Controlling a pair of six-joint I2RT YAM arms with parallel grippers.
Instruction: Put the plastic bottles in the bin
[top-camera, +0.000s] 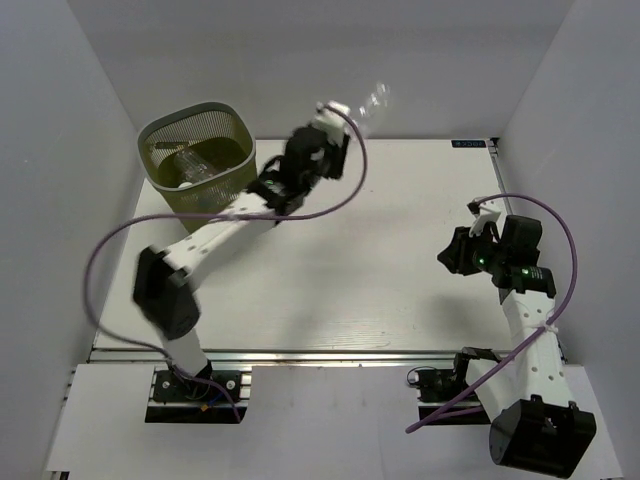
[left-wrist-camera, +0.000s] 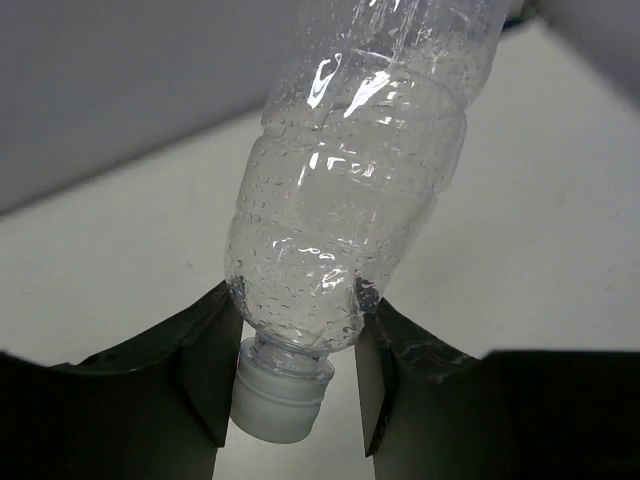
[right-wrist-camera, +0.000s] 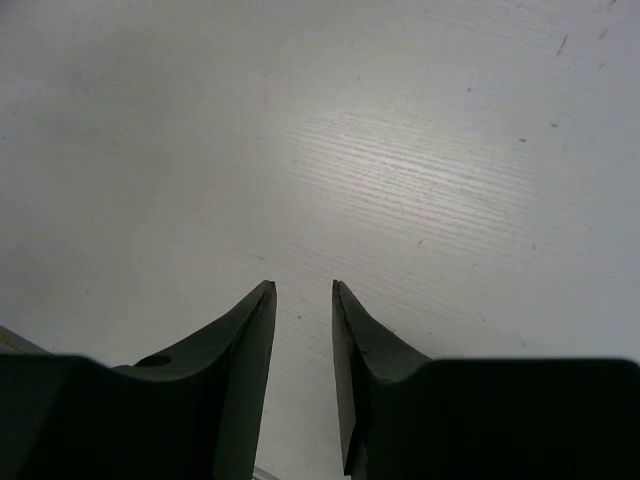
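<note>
One clear crinkled plastic bottle (left-wrist-camera: 350, 200), gripped at its neck by the left jaws, points away from the olive-green wire-mesh bin (top-camera: 200, 180) just to their left; right jaws narrowly parted, empty, far off.

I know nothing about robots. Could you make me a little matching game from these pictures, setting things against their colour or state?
1. left end effector
2. right end effector
3. bin
4. bottle cap

a. olive-green mesh
b. white
c. empty, over bare table
d. clamped on the clear bottle

Pairs: 1-d, 2-c, 3-a, 4-b
</note>
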